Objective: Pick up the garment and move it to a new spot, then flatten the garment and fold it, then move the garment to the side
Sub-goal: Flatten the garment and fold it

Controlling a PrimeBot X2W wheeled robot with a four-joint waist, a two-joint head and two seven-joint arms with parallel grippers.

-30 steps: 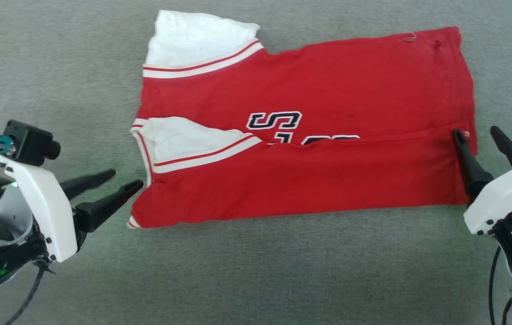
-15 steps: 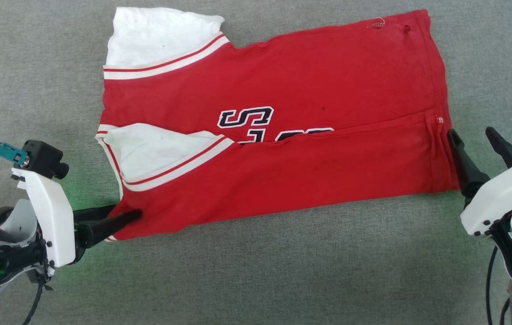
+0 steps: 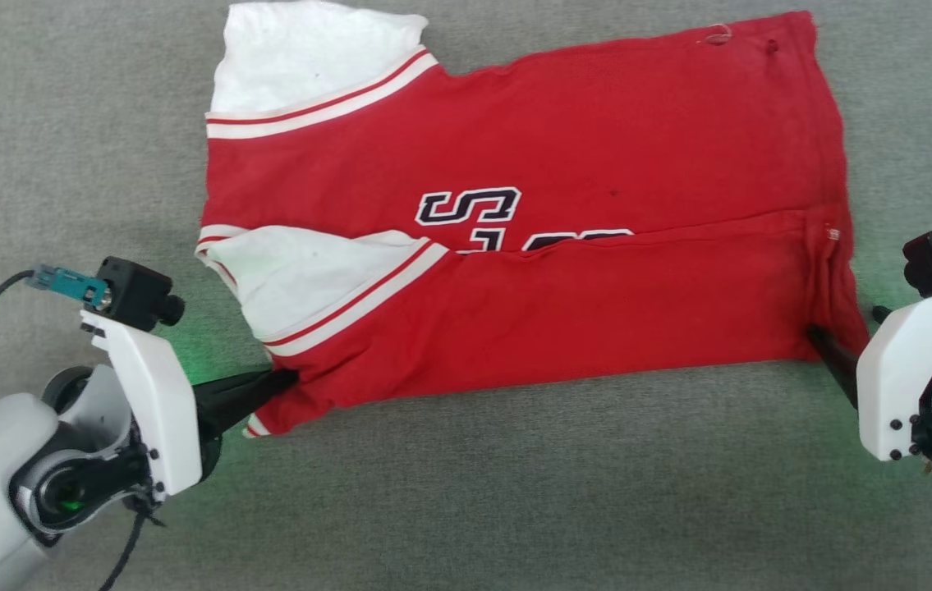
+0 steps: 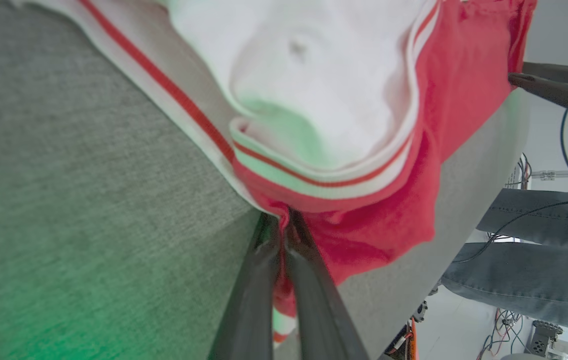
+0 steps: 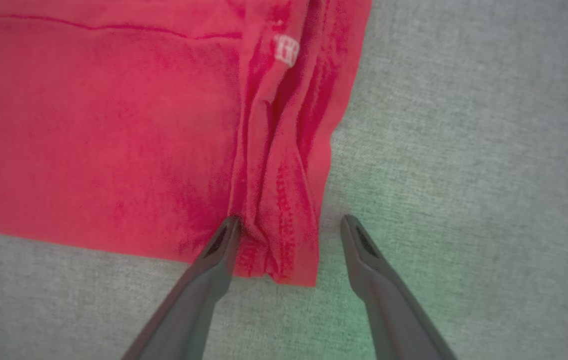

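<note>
Fingers of our left gripper (image 4: pixel 284 219) pinch the red jersey (image 3: pixel 564 139). Those of our right gripper (image 5: pixel 289 225) stand open astride its hem.

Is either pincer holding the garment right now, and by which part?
The left pincer is shut on the garment at its near left corner. The right pincer stands open astride the near right hem corner, gripping nothing.

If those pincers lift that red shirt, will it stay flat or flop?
Probably flop: the garment bunches into wrinkles where the left pincer pinches it. Likely light, being thin cloth. Probably not slippery; it looks matte.
</note>
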